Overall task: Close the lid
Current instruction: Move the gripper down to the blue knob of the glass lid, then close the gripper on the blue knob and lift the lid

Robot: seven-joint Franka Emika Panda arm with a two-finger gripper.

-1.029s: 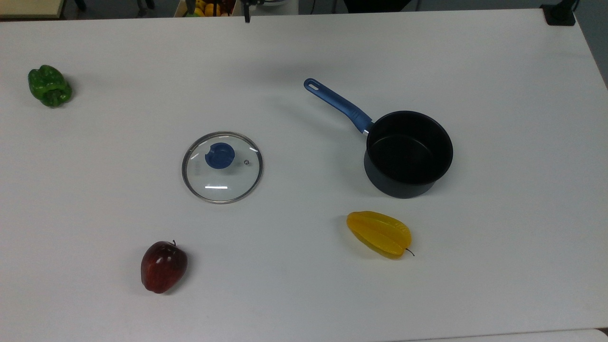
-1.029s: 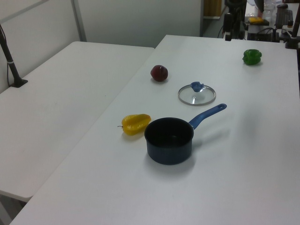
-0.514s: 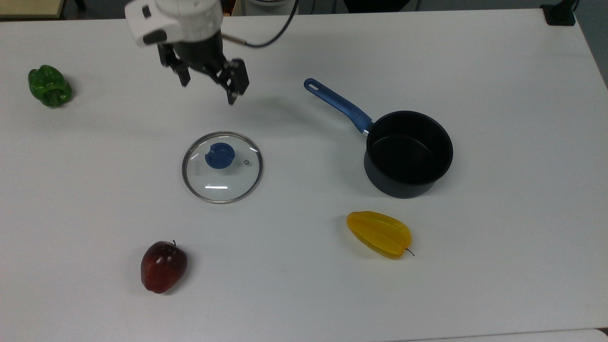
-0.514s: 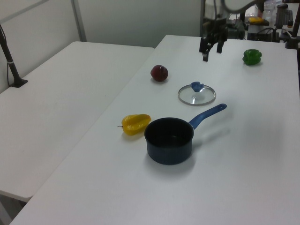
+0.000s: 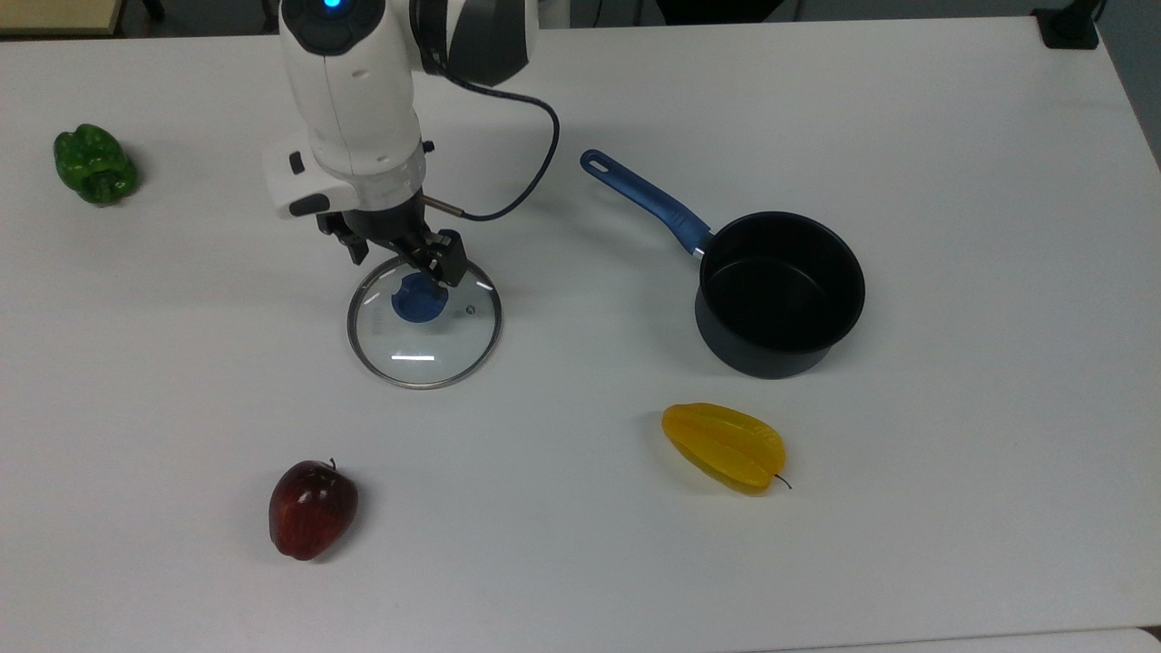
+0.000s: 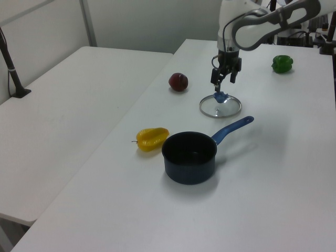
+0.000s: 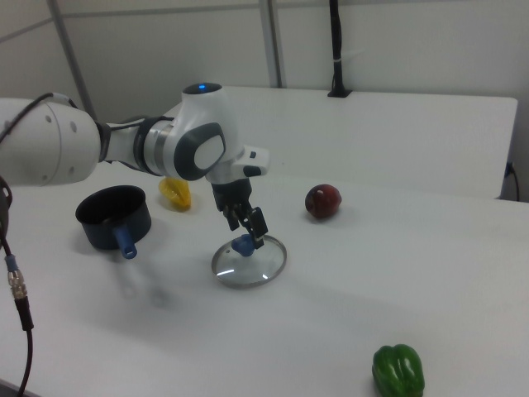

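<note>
The round glass lid (image 5: 426, 343) with a metal rim and a blue knob (image 5: 415, 303) lies flat on the white table, well to the top view's left of the saucepan. The lid also appears in the left view (image 6: 222, 109) and the right view (image 7: 250, 265). My gripper (image 5: 399, 265) hangs open just over the knob, one finger on each side of it, pointing down. It is also seen from the left (image 6: 222, 86) and the right (image 7: 246, 232). The black saucepan (image 5: 780, 292) with a blue handle (image 5: 646, 201) stands uncovered and holds nothing.
A green pepper (image 5: 94, 164) lies at the top view's far left. A red apple (image 5: 312, 508) sits below the lid in the top view. A yellow starfruit (image 5: 724, 446) lies just below the saucepan. The arm's cable (image 5: 535, 163) loops between lid and pan handle.
The arm came in from the top view's upper edge and dropped toward the lid. Its open gripper now sits over the knob. Lid, pan and fruit have not moved.
</note>
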